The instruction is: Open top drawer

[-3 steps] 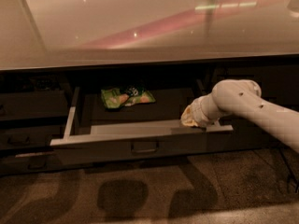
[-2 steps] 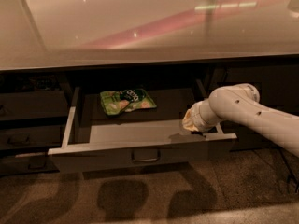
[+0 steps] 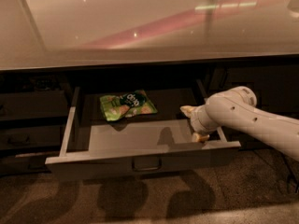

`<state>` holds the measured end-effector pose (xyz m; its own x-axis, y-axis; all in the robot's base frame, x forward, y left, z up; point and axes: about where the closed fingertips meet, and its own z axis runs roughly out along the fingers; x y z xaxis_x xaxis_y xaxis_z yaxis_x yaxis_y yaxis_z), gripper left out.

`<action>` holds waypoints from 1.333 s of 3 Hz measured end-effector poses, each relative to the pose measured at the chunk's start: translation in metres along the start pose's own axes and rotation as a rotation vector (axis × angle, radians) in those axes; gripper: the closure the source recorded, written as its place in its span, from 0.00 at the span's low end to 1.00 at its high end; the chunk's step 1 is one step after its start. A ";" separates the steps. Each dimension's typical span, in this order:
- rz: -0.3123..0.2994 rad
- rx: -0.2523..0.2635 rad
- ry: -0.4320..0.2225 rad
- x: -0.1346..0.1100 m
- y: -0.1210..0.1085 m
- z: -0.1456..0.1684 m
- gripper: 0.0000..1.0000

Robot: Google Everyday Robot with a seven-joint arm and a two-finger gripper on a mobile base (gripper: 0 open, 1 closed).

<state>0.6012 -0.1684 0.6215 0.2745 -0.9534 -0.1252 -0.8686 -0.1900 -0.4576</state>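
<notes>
The top drawer stands pulled out toward me under the counter. It has a dark grey front, a pale grey rim and a small loop handle at its centre. Its smooth grey floor shows. My gripper reaches from the right on a white arm. It sits inside the drawer's right end, just behind the front rim. It is open, with one pale fingertip up and the other down at the rim. It holds nothing that I can see.
A green snack bag lies at the back of the drawer floor. A glossy countertop overhangs the drawer. Shorter dark drawer fronts stand at the left, dark fronts at the right. Brown carpet lies below.
The drawer has slid further out toward me, showing more of its floor. My gripper has come forward with its front rim.
</notes>
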 end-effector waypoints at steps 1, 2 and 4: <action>0.030 0.042 0.045 0.013 0.029 -0.006 0.00; 0.031 0.043 0.045 0.013 0.027 -0.009 0.00; 0.035 0.103 0.115 0.030 0.049 -0.028 0.00</action>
<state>0.5553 -0.2127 0.6204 0.1904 -0.9807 -0.0439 -0.8283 -0.1365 -0.5434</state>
